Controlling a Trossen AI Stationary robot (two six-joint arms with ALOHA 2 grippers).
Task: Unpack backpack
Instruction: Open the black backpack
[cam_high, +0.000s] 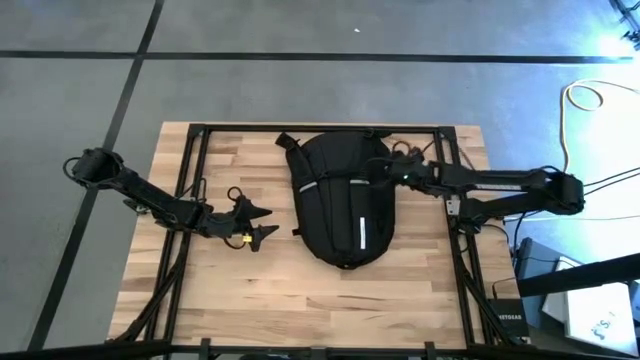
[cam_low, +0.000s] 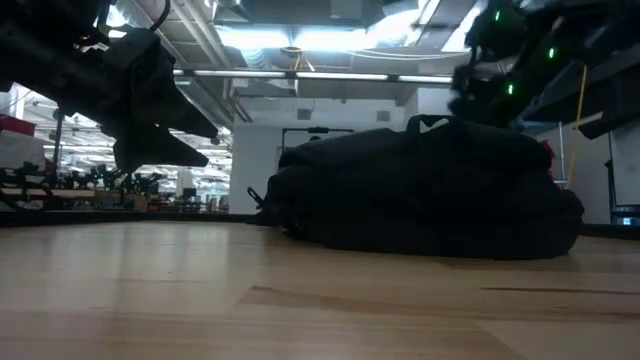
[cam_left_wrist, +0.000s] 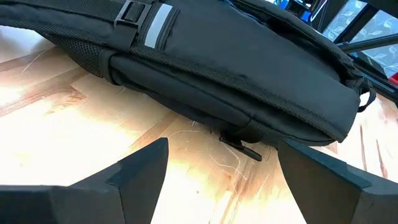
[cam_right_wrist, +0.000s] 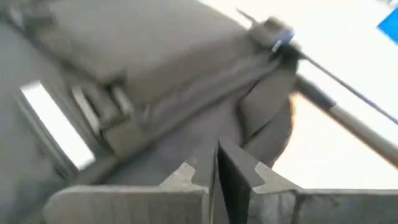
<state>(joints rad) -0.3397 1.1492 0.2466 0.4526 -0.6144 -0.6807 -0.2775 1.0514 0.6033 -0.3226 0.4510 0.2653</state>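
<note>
Backpack (cam_high: 340, 205) lies closed on the table (cam_high: 250, 300); my right end effector (cam_high: 378, 170) is pressed together at its upper edge, so I should confirm it caught the zipper before pulling; left end effector (cam_high: 262, 222) waits beside, fingers apart.

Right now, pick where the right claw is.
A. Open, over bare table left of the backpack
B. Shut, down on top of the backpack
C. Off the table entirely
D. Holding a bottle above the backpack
B: the right claw has its fingers pressed together against the black fabric of the backpack.
</note>
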